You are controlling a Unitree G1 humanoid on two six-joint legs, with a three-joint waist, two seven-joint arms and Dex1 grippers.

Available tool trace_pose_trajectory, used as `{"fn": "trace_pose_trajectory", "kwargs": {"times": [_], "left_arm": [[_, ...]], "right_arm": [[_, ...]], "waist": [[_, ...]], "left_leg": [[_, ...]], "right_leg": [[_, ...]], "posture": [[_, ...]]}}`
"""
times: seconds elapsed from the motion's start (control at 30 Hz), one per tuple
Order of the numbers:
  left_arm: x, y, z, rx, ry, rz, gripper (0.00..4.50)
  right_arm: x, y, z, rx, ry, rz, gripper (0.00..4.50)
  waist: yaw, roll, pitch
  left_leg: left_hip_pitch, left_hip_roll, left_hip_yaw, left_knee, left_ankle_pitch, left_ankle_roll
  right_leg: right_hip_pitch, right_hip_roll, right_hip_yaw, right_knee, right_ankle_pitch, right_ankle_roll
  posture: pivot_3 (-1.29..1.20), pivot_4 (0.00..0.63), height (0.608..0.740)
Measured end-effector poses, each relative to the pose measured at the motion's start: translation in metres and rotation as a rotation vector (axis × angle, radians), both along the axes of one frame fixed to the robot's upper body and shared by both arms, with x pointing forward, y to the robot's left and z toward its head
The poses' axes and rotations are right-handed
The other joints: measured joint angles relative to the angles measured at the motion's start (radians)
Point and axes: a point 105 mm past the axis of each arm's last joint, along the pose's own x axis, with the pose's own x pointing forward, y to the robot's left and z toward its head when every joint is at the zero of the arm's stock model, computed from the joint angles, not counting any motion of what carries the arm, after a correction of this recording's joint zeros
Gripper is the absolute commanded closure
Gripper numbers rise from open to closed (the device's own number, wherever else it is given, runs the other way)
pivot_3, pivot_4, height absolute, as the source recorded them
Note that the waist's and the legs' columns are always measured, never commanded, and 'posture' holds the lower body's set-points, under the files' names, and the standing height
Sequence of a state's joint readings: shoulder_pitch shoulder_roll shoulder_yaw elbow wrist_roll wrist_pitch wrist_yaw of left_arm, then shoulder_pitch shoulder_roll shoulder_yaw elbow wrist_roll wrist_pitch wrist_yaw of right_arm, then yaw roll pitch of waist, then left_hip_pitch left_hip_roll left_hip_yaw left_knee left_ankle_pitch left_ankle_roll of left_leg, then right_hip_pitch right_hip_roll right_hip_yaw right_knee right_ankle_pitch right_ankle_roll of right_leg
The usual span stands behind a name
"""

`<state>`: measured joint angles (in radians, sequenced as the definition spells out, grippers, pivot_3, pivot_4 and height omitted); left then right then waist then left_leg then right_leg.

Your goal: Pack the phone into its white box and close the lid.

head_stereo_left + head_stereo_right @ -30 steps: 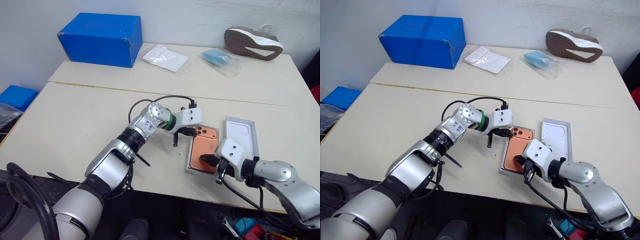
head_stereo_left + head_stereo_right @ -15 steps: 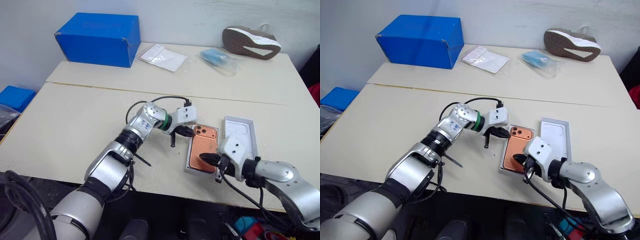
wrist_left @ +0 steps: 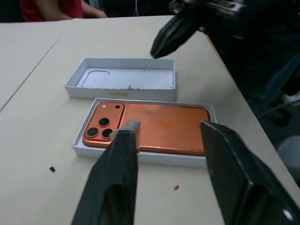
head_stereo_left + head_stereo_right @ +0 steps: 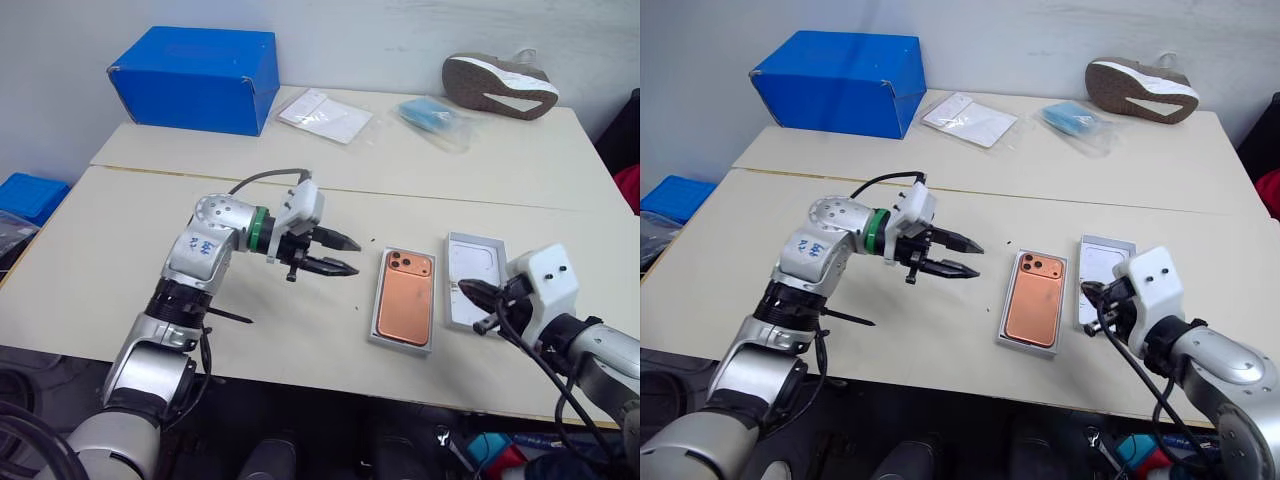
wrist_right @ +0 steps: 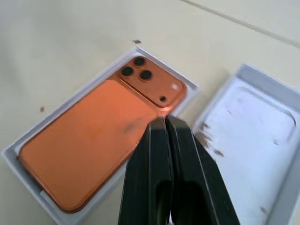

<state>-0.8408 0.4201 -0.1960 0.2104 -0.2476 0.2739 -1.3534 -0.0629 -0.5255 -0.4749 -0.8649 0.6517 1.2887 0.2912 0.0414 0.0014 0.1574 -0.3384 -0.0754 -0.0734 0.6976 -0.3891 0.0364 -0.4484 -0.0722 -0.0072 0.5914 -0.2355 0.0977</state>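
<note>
Your phone (image 4: pixel 405 297) lies flat in the white box (image 4: pixel 377 335) at centre frame, lid (image 4: pixel 477 291) upturned beside it; left hand (image 4: pixel 341 255) open, right hand (image 4: pixel 478 301) closed, both empty, so nothing blocks the lid

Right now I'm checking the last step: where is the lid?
In the left eye view, the lid lies open side up on the table's right, beside the boxed phone.

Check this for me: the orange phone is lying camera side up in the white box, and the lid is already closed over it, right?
Not quite. The phone does lie camera side up in the white box, but the lid is not on it: in the left eye view it sits open side up on the table beside the box.
</note>
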Motion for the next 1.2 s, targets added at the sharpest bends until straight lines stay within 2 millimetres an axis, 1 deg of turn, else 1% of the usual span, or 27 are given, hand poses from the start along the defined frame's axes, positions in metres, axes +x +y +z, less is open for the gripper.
{"fn": "trace_pose_trajectory", "kwargs": {"times": [0.07, 0.1, 0.13, 0.17, 0.2, 0.23, 0.47, 0.63, 0.7, 0.77, 0.8, 0.83, 0.9, 0.97, 1.2], "left_arm": [[-0.001, 0.0, -0.001, -0.003, -0.018, -0.004, 0.72], [-0.001, 0.0, -0.001, -0.005, -0.028, -0.005, 0.47], [0.0, 0.0, 0.0, -0.006, -0.037, -0.004, 0.09], [0.0, 0.0, 0.0, -0.007, -0.042, -0.005, 0.0], [0.0, 0.001, 0.0, -0.005, -0.052, -0.004, 0.0], [0.0, 0.001, 0.0, -0.005, -0.059, -0.006, 0.0], [0.002, 0.001, -0.001, 0.006, -0.081, 0.017, 0.0], [0.006, 0.002, -0.002, 0.011, -0.102, 0.053, 0.0], [0.006, 0.003, -0.007, 0.015, -0.094, 0.062, 0.0], [0.006, 0.003, -0.01, 0.02, -0.088, 0.066, 0.0], [0.006, 0.004, -0.01, 0.022, -0.09, 0.07, 0.0], [0.006, 0.004, -0.01, 0.022, -0.092, 0.072, 0.0], [0.007, 0.005, -0.01, 0.023, -0.094, 0.078, 0.0], [0.008, 0.005, -0.01, 0.022, -0.096, 0.083, 0.0], [0.008, 0.005, -0.01, 0.021, -0.097, 0.09, 0.0]], "right_arm": [[0.006, 0.002, -0.003, 0.06, 0.014, -0.061, 3.22], [0.009, 0.003, -0.006, 0.078, 0.027, -0.093, 2.9], [0.012, 0.002, -0.009, 0.084, 0.041, -0.123, 2.48], [0.014, 0.0, -0.012, 0.082, 0.052, -0.145, 2.18], [0.019, -0.002, -0.015, 0.072, 0.065, -0.176, 1.76], [0.022, -0.005, -0.017, 0.068, 0.072, -0.198, 1.48], [0.04, 0.0, -0.036, 0.077, 0.13, -0.247, 1.48], [0.054, -0.001, -0.04, 0.048, 0.106, -0.293, 1.48], [0.058, 0.001, -0.04, 0.035, 0.092, -0.294, 1.87], [0.062, 0.002, -0.04, 0.032, 0.081, -0.293, 2.34], [0.063, 0.002, -0.042, 0.024, 0.086, -0.293, 2.76], [0.064, 0.003, -0.046, 0.02, 0.097, -0.293, 3.04], [0.066, 0.004, -0.052, 0.012, 0.114, -0.295, 3.82], [0.067, 0.003, -0.053, 0.002, 0.108, -0.303, 4.47], [0.065, 0.001, -0.052, -0.001, 0.102, -0.311, 4.47]], "waist": [[-0.001, 0.0, 0.0], [-0.002, 0.0, 0.0], [-0.001, 0.0, 0.0], [-0.001, 0.0, 0.0], [-0.003, 0.0, 0.0], [-0.005, 0.001, 0.0], [-0.019, 0.001, 0.0], [-0.02, 0.001, 0.0], [-0.02, 0.001, 0.0], [-0.019, 0.001, 0.0], [-0.019, 0.001, 0.0], [-0.019, 0.001, 0.0], [-0.019, 0.001, 0.0], [-0.019, 0.001, 0.0], [-0.019, 0.001, 0.0]], "left_leg": [[0.0, 0.0, 0.0, 0.0, 0.0, 0.0], [0.0, 0.0, 0.0, 0.0, 0.0, 0.0], [0.0, -0.001, 0.0, 0.0, 0.0, 0.0], [0.0, -0.001, 0.0, 0.0, 0.0, 0.0], [0.0, -0.001, 0.001, 0.0, 0.0, 0.0], [0.0, -0.001, 0.001, 0.0, 0.0, 0.001], [0.0, -0.001, 0.001, 0.0, 0.0, 0.0], [0.0, -0.001, 0.001, 0.0, 0.0, 0.0], [0.0, -0.001, 0.001, 0.0, 0.0, 0.0], [0.0, -0.001, 0.001, 0.0, 0.0, 0.0], [0.0, -0.001, 0.001, 0.0, 0.0, 0.0], [0.0, -0.001, 0.001, 0.0, 0.0, 0.0], [0.0, -0.001, 0.001, -0.001, 0.0, 0.0], [0.0, -0.001, 0.001, -0.001, 0.0, 0.0], [0.0, -0.001, 0.001, -0.001, 0.0, 0.0]], "right_leg": [[0.0, 0.0, 0.0, 0.0, 0.0, 0.0], [0.0, 0.0, 0.0, 0.0, 0.0, 0.0], [0.0, 0.0, 0.0, 0.0, 0.0, 0.0], [0.0, 0.0, 0.0, 0.0, 0.0, 0.0], [0.0, 0.0, 0.0, 0.0, 0.0, 0.0], [0.0, 0.0, 0.0, 0.0, 0.0, 0.0], [-0.001, 0.0, 0.0, 0.001, 0.0, 0.0], [-0.002, 0.0, 0.0, 0.002, 0.0, 0.0], [-0.002, 0.001, 0.0, 0.002, 0.0, 0.0], [-0.002, 0.001, 0.0, 0.002, 0.0, 0.0], [-0.002, 0.001, 0.0, 0.002, 0.0, 0.0], [-0.002, 0.001, 0.0, 0.002, 0.0, 0.0], [-0.002, 0.001, 0.0, 0.002, 0.0, 0.0], [-0.002, 0.001, 0.0, 0.002, 0.0, 0.0], [-0.002, 0.001, 0.0, 0.002, 0.0, 0.0]], "posture": [[0.0, 0.15, 0.74], [0.0, 0.15, 0.74], [0.0, 0.15, 0.74], [0.0, 0.15, 0.74], [0.0, 0.15, 0.74], [0.0, 0.15, 0.74], [0.0, 0.15, 0.74], [0.0, 0.15, 0.74], [0.0, 0.15, 0.74], [0.0, 0.15, 0.74], [0.0, 0.15, 0.74], [0.0, 0.15, 0.74], [0.0, 0.15, 0.74], [0.0, 0.15, 0.74], [0.0, 0.15, 0.74]]}}
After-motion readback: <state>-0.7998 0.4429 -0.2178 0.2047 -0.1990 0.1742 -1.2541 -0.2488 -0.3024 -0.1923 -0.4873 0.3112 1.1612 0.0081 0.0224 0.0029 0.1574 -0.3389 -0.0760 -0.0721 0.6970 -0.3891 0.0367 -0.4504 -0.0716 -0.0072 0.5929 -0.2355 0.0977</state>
